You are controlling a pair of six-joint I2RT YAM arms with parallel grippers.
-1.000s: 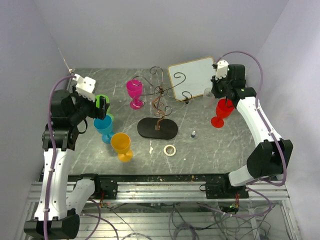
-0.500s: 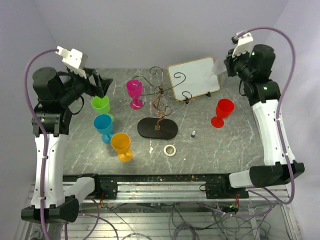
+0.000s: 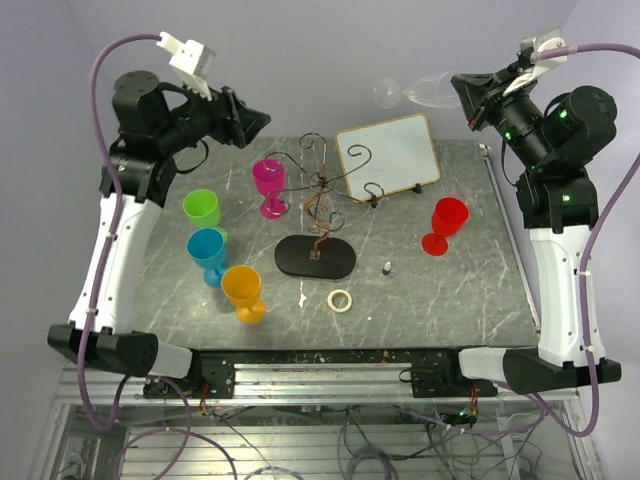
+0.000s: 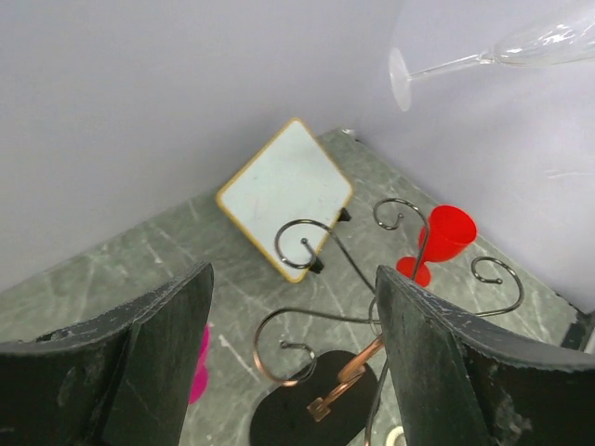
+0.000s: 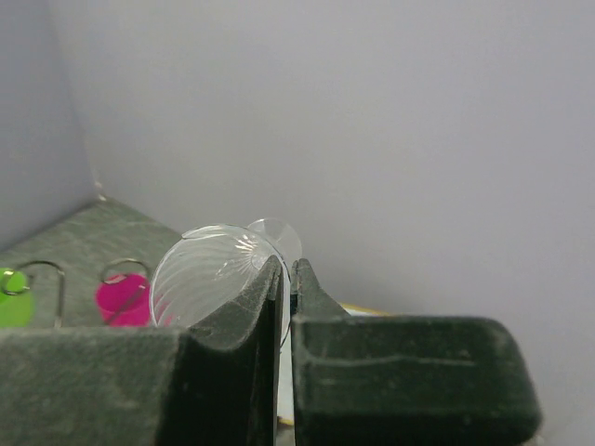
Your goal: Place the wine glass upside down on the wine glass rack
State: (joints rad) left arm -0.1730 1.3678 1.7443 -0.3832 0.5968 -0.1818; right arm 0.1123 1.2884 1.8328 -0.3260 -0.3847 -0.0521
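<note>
The clear wine glass (image 3: 420, 92) is held sideways high above the table's back edge, foot pointing left. My right gripper (image 3: 466, 96) is shut on the rim of its bowl; in the right wrist view the gripper (image 5: 286, 277) pinches the ribbed bowl (image 5: 209, 271). The wine glass rack (image 3: 322, 186), brown wire scrolls on a black oval base (image 3: 315, 257), stands mid-table, below and left of the glass. My left gripper (image 3: 254, 121) is open and empty, raised left of the rack. In the left wrist view, the gripper (image 4: 293, 275) frames the rack (image 4: 321, 325), with the glass (image 4: 521, 46) at top right.
A white board (image 3: 388, 155) leans behind the rack. A red goblet (image 3: 445, 224) stands right, and magenta (image 3: 269, 183), green (image 3: 201, 208), blue (image 3: 207, 252) and orange (image 3: 243, 291) goblets stand left. A tape ring (image 3: 340, 300) and a small bottle (image 3: 387, 268) lie near the front.
Both arms rose. The right one lifted the clear glass high and tipped it sideways toward the left. The left gripper swung up and right toward the rack.
</note>
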